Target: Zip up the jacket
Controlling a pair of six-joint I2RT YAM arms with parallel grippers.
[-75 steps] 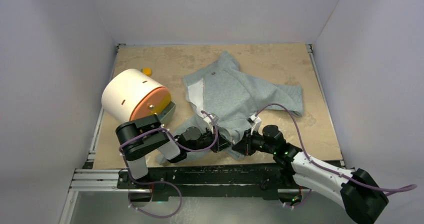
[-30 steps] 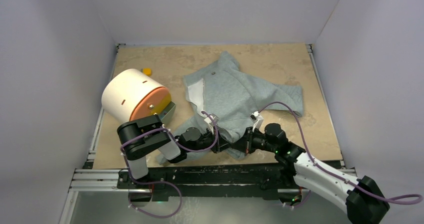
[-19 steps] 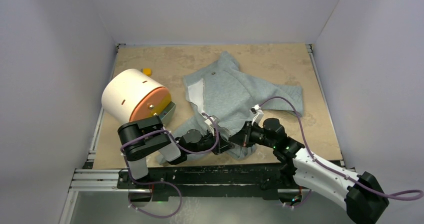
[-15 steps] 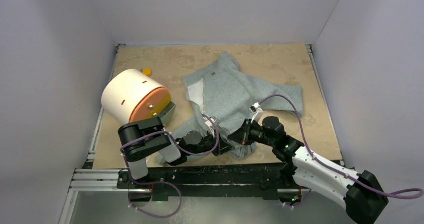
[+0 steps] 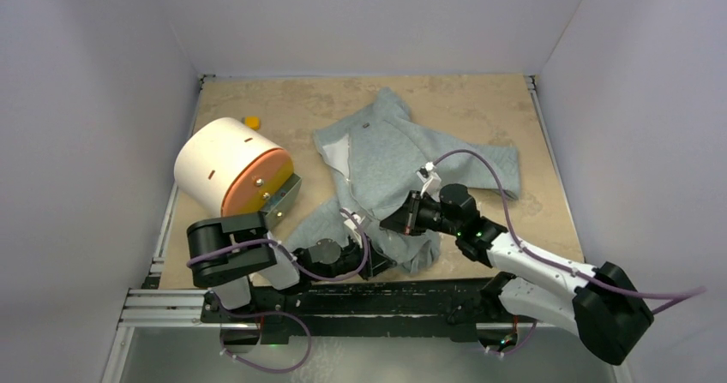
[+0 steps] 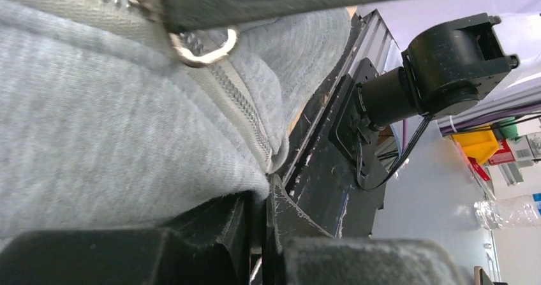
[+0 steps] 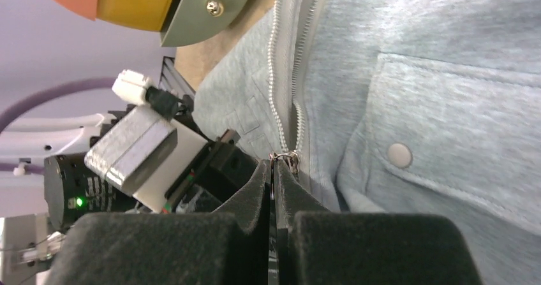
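Grey jacket [image 5: 390, 156] lay partly unzipped. Left fingers [image 6: 217, 231] clamped its hem [image 6: 210, 183]; right fingers [image 7: 239, 196] apparently pinched the zipper pull [image 7: 285, 160], mostly hidden.

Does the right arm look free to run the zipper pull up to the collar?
Likely yes: the right gripper is shut on the zipper pull, and the open teeth ahead lie bare on the jacket.

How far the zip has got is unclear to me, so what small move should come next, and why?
Probably the right gripper, shut on the zipper pull, should draw it a little toward the collar while the left gripper pins the jacket hem: the teeth ahead of the slider lie apart.
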